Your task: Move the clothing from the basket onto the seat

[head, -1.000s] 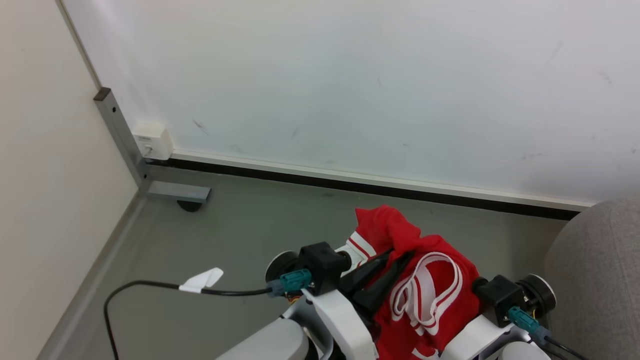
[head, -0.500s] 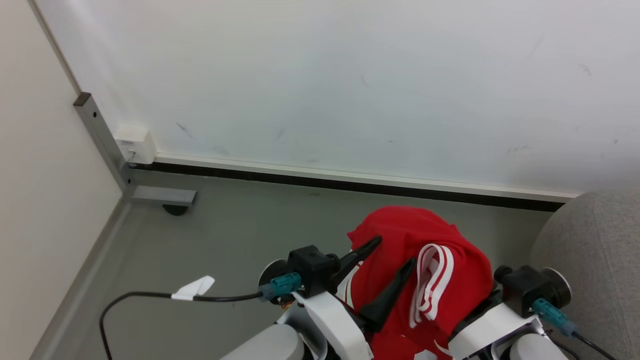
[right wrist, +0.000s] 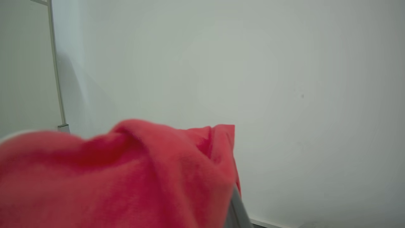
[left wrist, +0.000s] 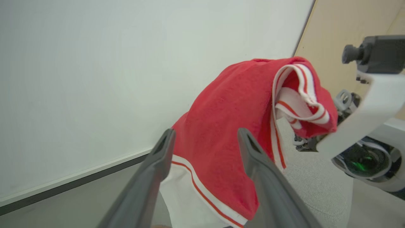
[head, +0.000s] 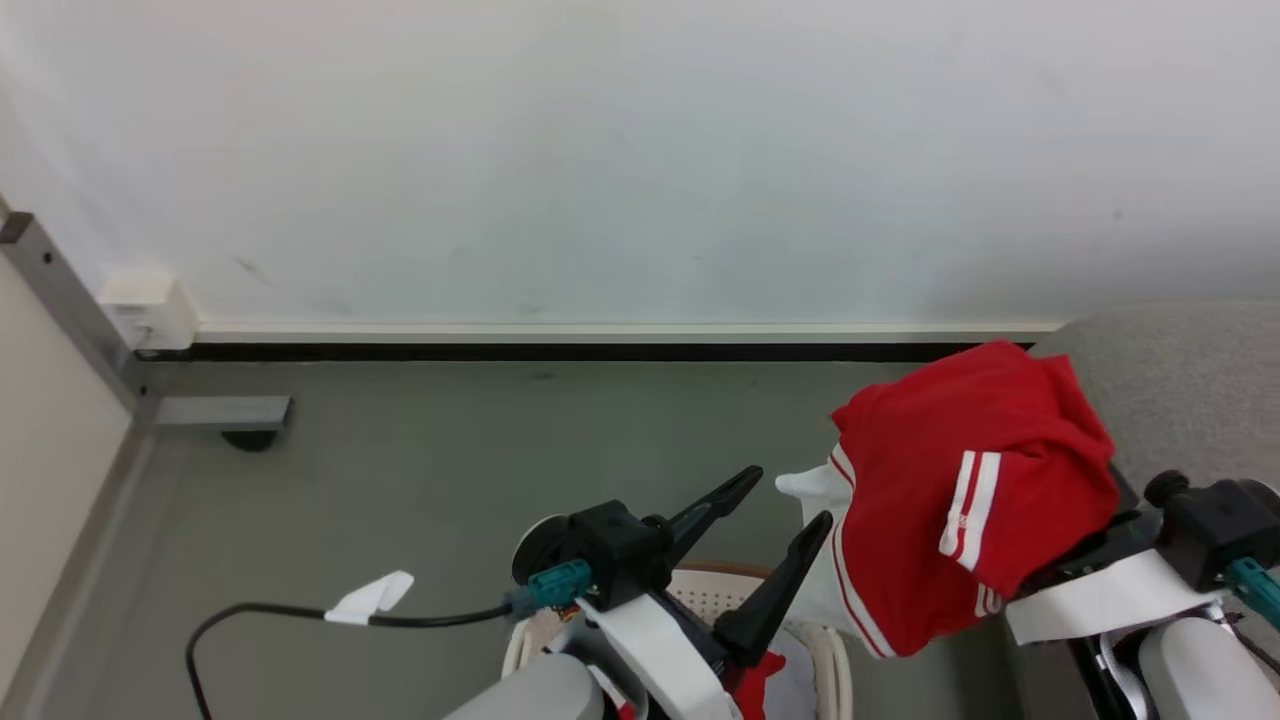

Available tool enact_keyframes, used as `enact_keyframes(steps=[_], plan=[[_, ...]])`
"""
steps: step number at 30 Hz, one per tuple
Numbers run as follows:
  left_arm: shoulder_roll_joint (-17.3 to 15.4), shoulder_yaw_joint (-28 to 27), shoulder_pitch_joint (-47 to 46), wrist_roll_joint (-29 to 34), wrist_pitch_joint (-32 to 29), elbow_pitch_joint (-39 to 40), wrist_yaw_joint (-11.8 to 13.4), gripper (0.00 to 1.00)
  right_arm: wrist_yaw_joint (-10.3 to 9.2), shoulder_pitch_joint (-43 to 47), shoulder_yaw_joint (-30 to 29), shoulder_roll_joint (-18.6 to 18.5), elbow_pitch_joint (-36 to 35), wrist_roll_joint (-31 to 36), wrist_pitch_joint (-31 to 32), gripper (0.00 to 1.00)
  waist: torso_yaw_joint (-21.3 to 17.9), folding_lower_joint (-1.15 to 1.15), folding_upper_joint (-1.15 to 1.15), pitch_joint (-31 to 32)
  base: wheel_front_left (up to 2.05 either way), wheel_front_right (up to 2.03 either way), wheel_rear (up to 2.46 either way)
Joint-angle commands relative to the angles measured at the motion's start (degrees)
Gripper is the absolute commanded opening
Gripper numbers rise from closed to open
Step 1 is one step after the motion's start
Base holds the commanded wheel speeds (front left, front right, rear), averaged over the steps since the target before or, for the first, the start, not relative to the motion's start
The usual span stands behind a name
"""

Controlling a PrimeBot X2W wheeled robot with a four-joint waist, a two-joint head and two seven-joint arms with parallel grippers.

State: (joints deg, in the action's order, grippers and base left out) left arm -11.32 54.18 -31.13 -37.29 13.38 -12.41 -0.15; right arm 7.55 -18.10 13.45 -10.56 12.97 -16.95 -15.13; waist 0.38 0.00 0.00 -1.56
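At the edge of the seat (head: 1185, 365), clothing (head: 965, 470) covers your right jaws, which hold it; left jaws stand open, empty; next carry it over.

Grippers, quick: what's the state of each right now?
Left gripper: open, empty.
Right gripper: jaws under the draped red clothing; holding it.

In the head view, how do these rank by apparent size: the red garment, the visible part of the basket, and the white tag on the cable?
1. the red garment, largest, though it hangs nearer the camera, which enlarges it
2. the basket, only partly visible behind the left arm
3. the white tag, clearly smallest
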Motion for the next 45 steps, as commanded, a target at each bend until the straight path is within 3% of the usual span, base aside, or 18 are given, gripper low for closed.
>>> enact_keyframes(steps=[1, 15, 24, 33, 45], plan=[[-0.3, -0.1, 0.2, 0.4, 0.6, 0.3, -0.3, 1.0, -0.12, 0.9, -1.1, -0.3, -1.6, 0.5, 0.0, 0.0, -3.1, 0.0, 0.0, -0.7, 0.0, 0.0, 0.0], [-0.9, -1.2, -0.4, 3.6, 1.7, -0.1, -1.5, 1.0, -0.12, 4.4, -4.1, -0.9, -10.4, 1.6, 0.0, 0.0, -18.7, 0.0, 0.0, -3.6, 0.0, 0.0, 0.0], [-0.7, -1.0, -1.0, 6.8, 1.8, -2.1, -0.8, 1.0, -0.12, 6.4, -5.6, -0.6, -13.1, 1.7, 0.0, 0.0, -25.3, 0.0, 0.0, -4.1, 0.0, 0.0, 0.0], [0.0, -1.1, -1.4, 8.9, 1.8, -3.1, -0.9, 1.0, -0.12, 4.4, -5.8, -2.4, -14.3, -0.3, 0.8, 0.0, -26.4, 0.0, 0.0, -4.4, 0.0, 0.0, 0.0], [-2.2, -0.7, -4.6, 10.6, 0.0, -1.6, -1.5, 1.0, -0.12, -11.6, -9.0, -10.6, -10.4, -6.6, 4.6, 0.0, -21.3, 0.0, 0.0, -13.8, 0.0, 0.0, 0.0]])
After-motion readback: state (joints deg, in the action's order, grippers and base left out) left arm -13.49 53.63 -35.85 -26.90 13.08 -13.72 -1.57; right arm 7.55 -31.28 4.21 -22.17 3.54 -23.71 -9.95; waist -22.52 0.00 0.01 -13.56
